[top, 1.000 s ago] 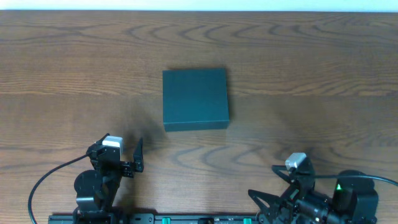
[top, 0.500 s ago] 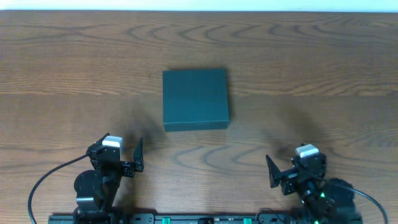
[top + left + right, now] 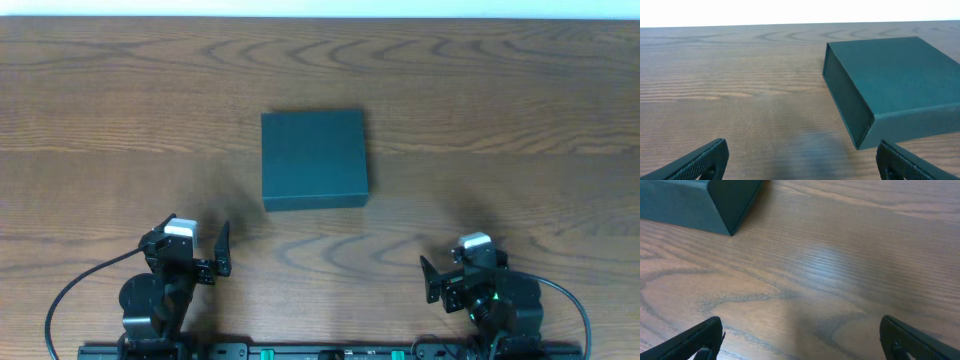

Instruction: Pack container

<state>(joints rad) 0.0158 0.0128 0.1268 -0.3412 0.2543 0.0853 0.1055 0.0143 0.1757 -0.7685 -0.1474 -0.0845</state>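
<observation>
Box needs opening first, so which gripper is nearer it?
Left. The left gripper sits close to the box, off its near-left corner; the right gripper is farther back, off the near-right corner.

Container [image 3: 680,202] cut off top-left, R wrist cam.

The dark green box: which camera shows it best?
Overhead view: the whole container shows, every edge in frame. The left wrist view crops its right side; the right wrist view catches only one corner.
</observation>
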